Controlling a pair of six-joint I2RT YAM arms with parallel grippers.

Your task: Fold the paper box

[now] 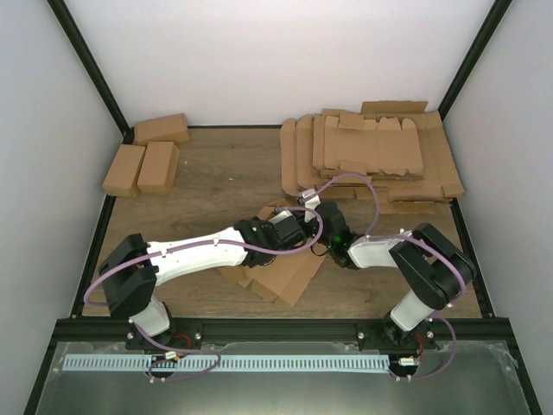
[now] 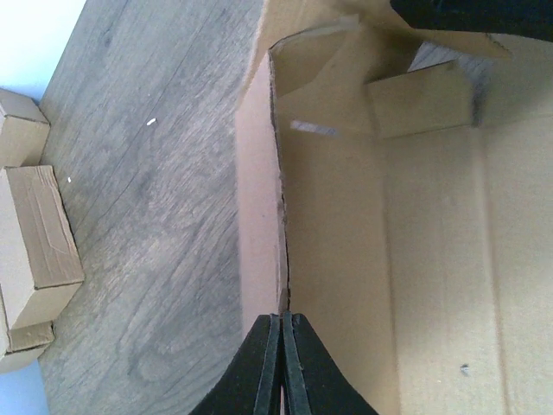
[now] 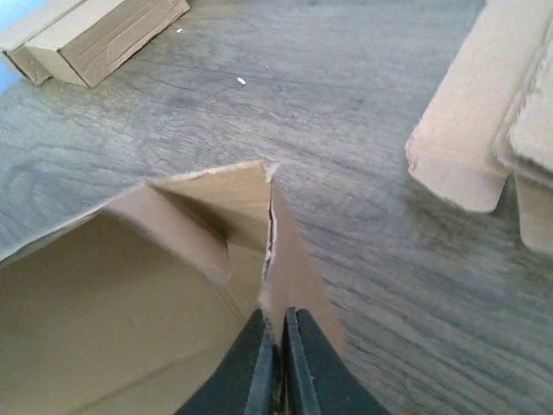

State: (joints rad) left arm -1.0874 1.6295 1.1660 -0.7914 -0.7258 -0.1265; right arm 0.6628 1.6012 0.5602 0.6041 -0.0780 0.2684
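Brown cardboard, the paper box (image 1: 281,275), lies half-formed near the middle of the wooden table (image 1: 216,186), where both arms meet. From above, the arms cover most of it. Its near panels and part of a far one show, and neither set of fingertips can be made out there.

The left wrist view shows the left gripper (image 2: 282,317) with its black jaws pressed together on the thin edge of an upright side wall. The box's open inside spreads to the right, and a dark shape cuts off the top corner.

The right wrist view shows the right gripper (image 3: 278,313) pinching a raised corner flap where two walls meet. The rest of the box runs out of frame.

A stack of flat blanks (image 1: 371,156) sits at the far right. Three folded cartons (image 1: 143,164) sit at the far left, well apart from the box.
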